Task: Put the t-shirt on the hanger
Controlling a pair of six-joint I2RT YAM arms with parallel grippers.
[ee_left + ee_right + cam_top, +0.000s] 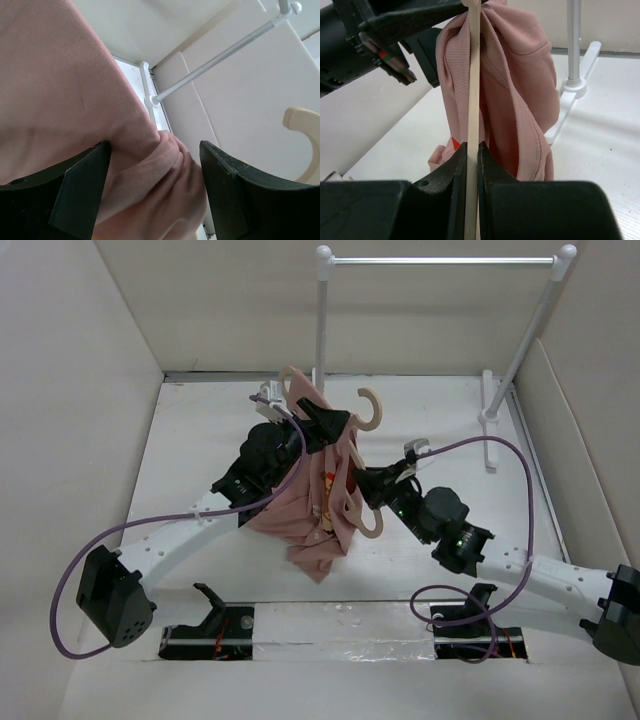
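The right fingers (pixel 456 167) press together on the thin tan hanger (pixel 474 75), held above the white counter (pixel 190 440). The salmon t-shirt (pixel 300 502) hangs bunched over it, a fold lying between the open left fingers (pixel 82 185).

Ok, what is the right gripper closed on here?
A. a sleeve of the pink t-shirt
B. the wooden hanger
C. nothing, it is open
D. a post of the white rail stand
B: in the right wrist view the right gripper pinches the thin tan hanger edge-on between its fingers, with the pink t-shirt draped on it beyond the fingertips.
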